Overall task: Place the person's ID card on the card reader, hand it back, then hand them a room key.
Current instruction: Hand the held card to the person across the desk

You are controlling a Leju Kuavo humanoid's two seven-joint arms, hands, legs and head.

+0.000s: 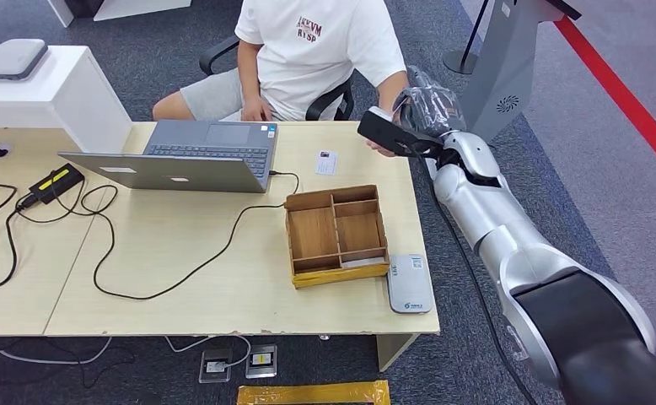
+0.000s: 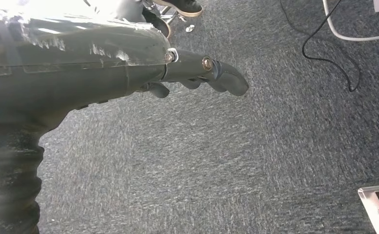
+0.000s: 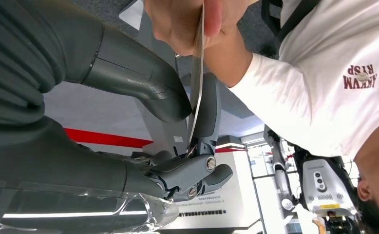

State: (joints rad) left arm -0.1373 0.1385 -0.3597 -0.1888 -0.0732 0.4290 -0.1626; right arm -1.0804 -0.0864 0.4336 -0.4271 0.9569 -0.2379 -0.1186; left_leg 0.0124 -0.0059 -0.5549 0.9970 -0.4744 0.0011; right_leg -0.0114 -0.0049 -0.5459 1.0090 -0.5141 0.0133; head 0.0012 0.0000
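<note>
Left side of scene: a laptop (image 1: 191, 156) stands open on the desk (image 1: 181, 278), cables trailing off toward the left edge. The left hand (image 2: 197, 73) hangs low over grey carpet, away from the work. Its fingers lie loosely curled with nothing in them; whether they are fully closed, cannot tell.

Centre: a small white card (image 1: 326, 162) lies flat on the desk at the far side, just right of the laptop. It may be the room key, but it is too small to tell. Nearer, a wooden compartment tray (image 1: 336, 234), and touching its right near corner the card reader (image 1: 408, 283), flat at the near right edge of the desk.

Right: the right hand (image 1: 392, 133) is raised beyond the far right corner of the desk, meeting the person's hand (image 3: 182, 22). In the right wrist view the ID card (image 3: 196, 87) shows edge-on, pinched between the robot's thumb and a dark finger at one end, while the person's fingers grip the other end. Both hold it.

Key relation: the card's long axis runs from the robot's fingers straight out to the person's hand. Judgement: this is a handover. Direction of transfer cannot be told. The reader lies back toward the robot, well apart from the card. The right arm is the nearer one.
</note>
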